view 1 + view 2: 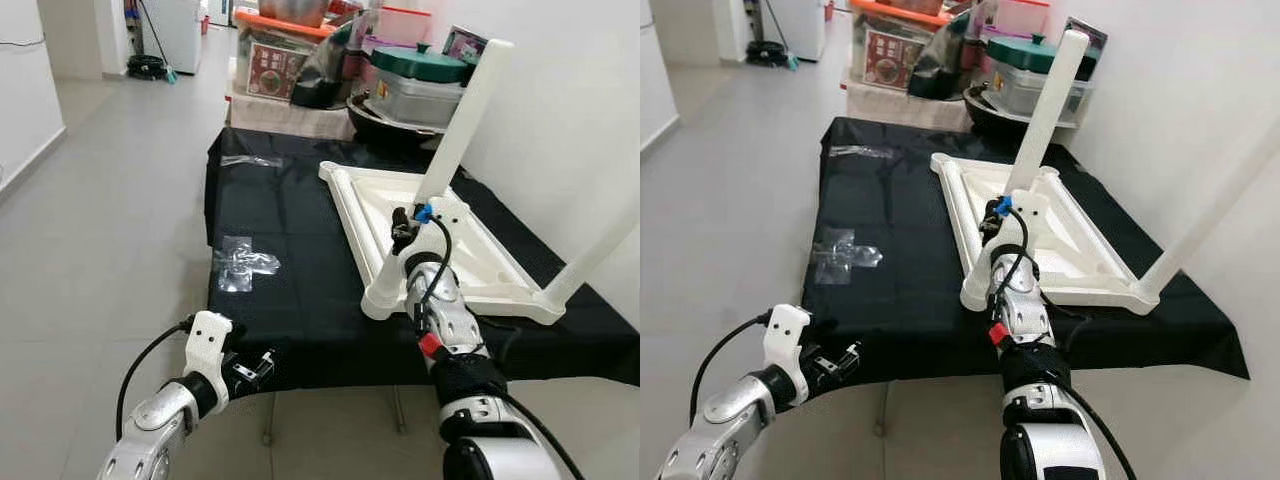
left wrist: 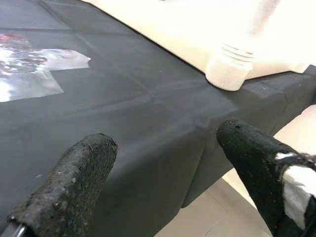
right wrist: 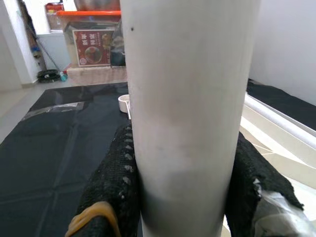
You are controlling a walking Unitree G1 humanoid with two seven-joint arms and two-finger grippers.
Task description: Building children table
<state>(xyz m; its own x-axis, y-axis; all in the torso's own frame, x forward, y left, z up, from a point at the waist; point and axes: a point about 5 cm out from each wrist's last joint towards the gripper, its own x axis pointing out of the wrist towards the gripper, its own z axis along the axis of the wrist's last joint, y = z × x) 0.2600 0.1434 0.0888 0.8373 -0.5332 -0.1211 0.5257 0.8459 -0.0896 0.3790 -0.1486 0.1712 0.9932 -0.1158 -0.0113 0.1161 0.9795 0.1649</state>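
A white children's tabletop (image 1: 485,262) lies upside down on the black-clothed table (image 1: 300,300). One white leg (image 1: 466,115) rises at the near right corner. At the near left corner, my right gripper (image 1: 403,232) is shut on a second white leg (image 1: 384,286). In the right wrist view this leg (image 3: 187,74) sits tight between the black fingers (image 3: 111,173). My left gripper (image 1: 258,368) hovers open at the table's front edge, holding nothing. Its fingers (image 2: 74,182) are spread above the cloth.
Two patches of clear tape lie on the cloth left of the tabletop. Boxes, a pot and a green-lidded container (image 1: 420,65) crowd the far end. A white wall runs close along the right. Tiled floor (image 1: 100,200) lies open to the left.
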